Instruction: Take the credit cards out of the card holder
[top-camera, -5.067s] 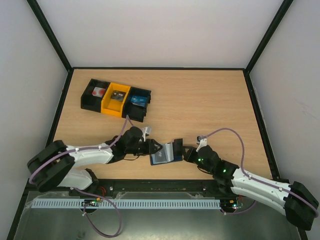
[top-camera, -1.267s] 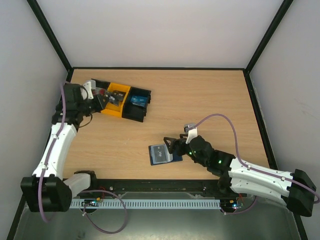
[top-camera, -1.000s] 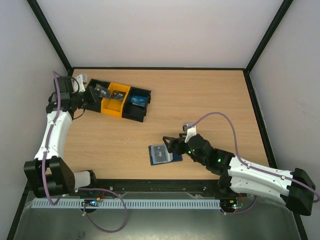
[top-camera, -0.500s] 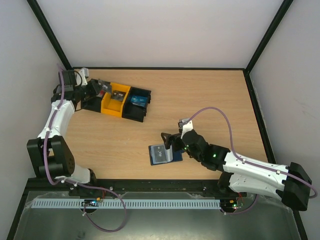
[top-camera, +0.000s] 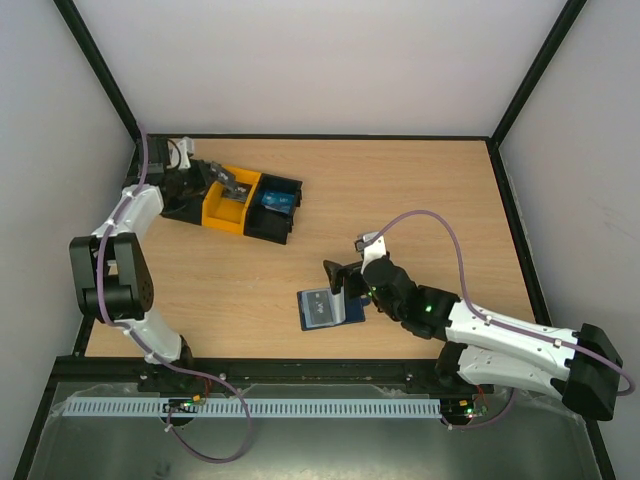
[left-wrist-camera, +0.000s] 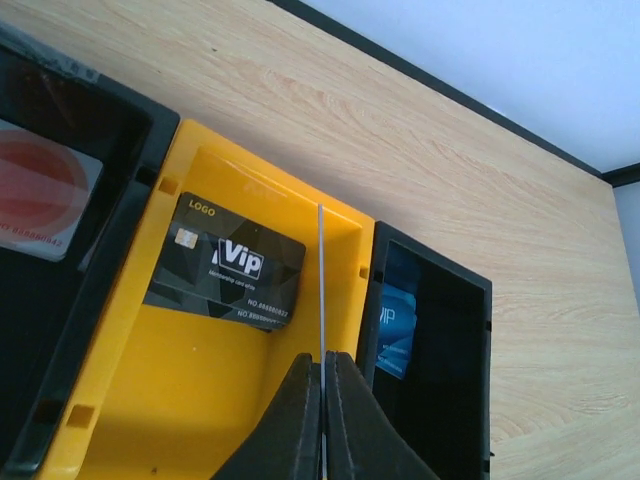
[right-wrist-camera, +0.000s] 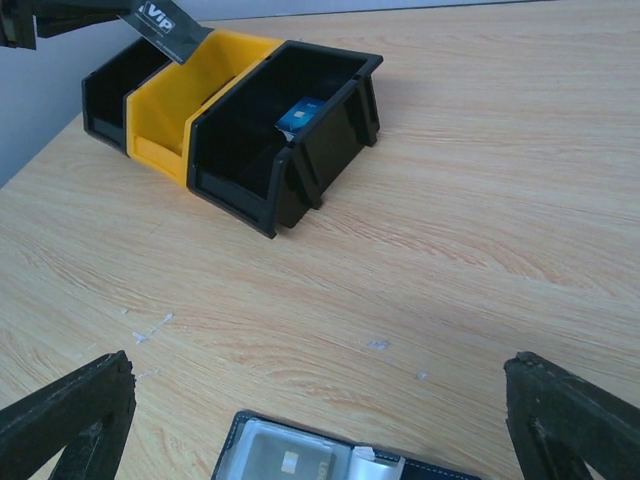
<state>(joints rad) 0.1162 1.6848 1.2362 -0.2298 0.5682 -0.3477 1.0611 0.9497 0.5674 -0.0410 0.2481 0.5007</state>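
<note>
The card holder (top-camera: 322, 308) lies open on the table near the front; its top edge and clear window show in the right wrist view (right-wrist-camera: 300, 455), with a grey card behind the window. My right gripper (top-camera: 345, 282) hovers just behind it, open and holding nothing (right-wrist-camera: 318, 365). My left gripper (top-camera: 222, 178) is shut on a black credit card (right-wrist-camera: 160, 25) above the yellow bin (left-wrist-camera: 130, 400). That card shows edge-on as a thin line (left-wrist-camera: 321, 280) between the fingers. Another black card (left-wrist-camera: 225, 262) lies in the yellow bin. A blue card (left-wrist-camera: 397, 320) stands in the black bin (left-wrist-camera: 440, 380) to its right.
Three joined bins sit at the back left: black (top-camera: 185, 195), yellow (top-camera: 228, 205), black (top-camera: 272, 212). A red-and-white item (left-wrist-camera: 40, 195) lies in the leftmost bin. Black frame rails border the table.
My left arm has swung toward the back, carrying the card from over the leftmost bin to over the yellow bin. The right gripper has edged away from the card holder.
</note>
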